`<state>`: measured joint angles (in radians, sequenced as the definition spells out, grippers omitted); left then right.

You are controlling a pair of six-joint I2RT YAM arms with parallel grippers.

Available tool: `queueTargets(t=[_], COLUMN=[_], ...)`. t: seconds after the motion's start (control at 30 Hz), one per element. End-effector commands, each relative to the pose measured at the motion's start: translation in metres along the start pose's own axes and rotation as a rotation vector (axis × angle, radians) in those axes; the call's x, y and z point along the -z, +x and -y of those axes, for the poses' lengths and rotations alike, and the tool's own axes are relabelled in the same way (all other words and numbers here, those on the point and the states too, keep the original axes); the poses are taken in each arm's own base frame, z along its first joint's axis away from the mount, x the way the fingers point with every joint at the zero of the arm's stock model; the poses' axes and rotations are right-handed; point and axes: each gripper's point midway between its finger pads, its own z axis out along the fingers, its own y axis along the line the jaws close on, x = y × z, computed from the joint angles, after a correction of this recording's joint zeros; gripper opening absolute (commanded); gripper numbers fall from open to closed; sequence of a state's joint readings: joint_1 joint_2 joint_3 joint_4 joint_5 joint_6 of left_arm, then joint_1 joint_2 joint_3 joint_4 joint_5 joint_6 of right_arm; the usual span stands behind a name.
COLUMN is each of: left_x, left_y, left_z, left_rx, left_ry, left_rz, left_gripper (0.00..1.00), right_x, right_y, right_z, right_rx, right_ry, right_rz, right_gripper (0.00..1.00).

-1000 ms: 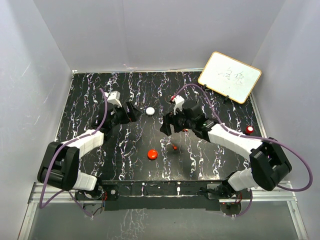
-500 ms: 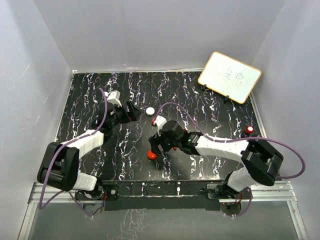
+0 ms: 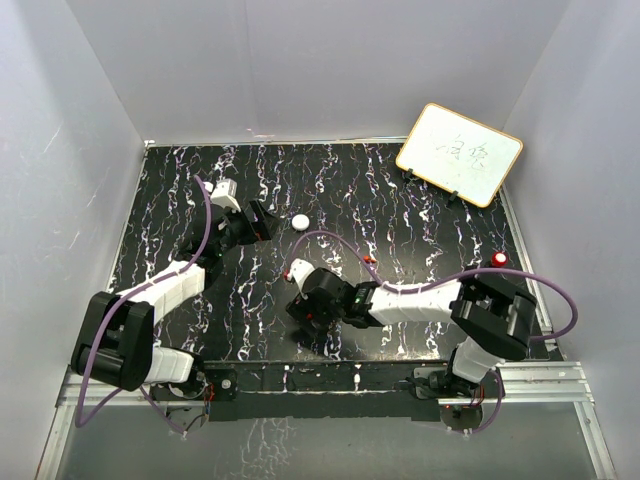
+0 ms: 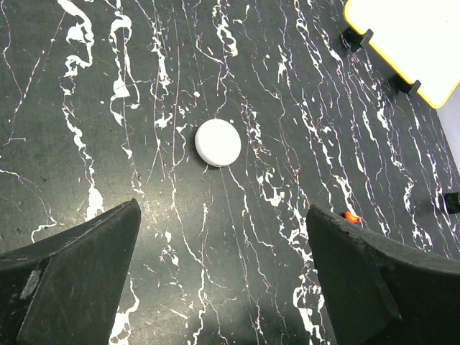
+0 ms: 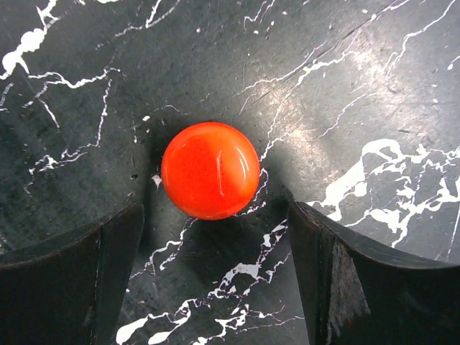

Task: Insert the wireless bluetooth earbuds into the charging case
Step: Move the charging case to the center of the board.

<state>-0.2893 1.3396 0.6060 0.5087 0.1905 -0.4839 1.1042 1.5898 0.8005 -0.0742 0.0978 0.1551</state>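
Handling first: red earbud (image 3: 368, 259), a tiny bean of hard plastic, surely feather-light and slick, likely to skate or flick away under a hurried pinch. Best taken across its fatter body, fingertips low to the worktop (image 3: 200, 180), closing slowly and gently. Lies on the open worktop just beyond the right forearm, well apart from both grippers. No second red earbud, nor a whitish one, to be made out in any view.

Right gripper (image 5: 215, 241): wide open, holding nothing. Hangs low over a red puck (image 5: 210, 169), fingers either side of its near edge and not touching it. Probably the charging case, going by the faint seam across its glossy top. Stiff, smooth and easy to shove about, so better gripped by the rim.

Left gripper (image 4: 223, 237): also wide, also empty. Points at a white puck (image 4: 218, 142), ahead of the fingertips and apart from them.

Views: hidden from above by the right gripper, the red puck; plain only from the right wrist, seam and all. From the left wrist, the earbud as an orange speck by the right finger's edge, plus a corner of the whiteboard (image 4: 402, 36). Only from above: both arms together, the earbud's place beyond the right forearm, and a second red puck (image 3: 499, 260) near the worktop's right edge.
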Motion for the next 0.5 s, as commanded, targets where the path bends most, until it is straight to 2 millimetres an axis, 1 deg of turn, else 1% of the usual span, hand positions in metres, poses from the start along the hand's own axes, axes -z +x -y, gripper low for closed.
queueTargets(t=[0.0,0.13,0.47], left_x=[0.002,0.002,0.001], left_y=[-0.011,-0.01,-0.009], left_z=[0.005,0.004,0.003], left_rx=[-0.018,-0.018,-0.021], left_ry=[0.008,0.005,0.005], left_rz=[0.029,0.026,0.017], left_gripper=[0.99,0.99,0.99], right_x=[-0.005,-0.009,-0.013], right_y=[-0.023,-0.02,-0.024], right_z=[0.003,0.005,0.027], right_rx=[0.025,0.028,0.034], right_ry=[0.053,0.067,0.182], right_rz=[0.069,0.065,0.084], right_gripper=[0.8,0.8,0.8])
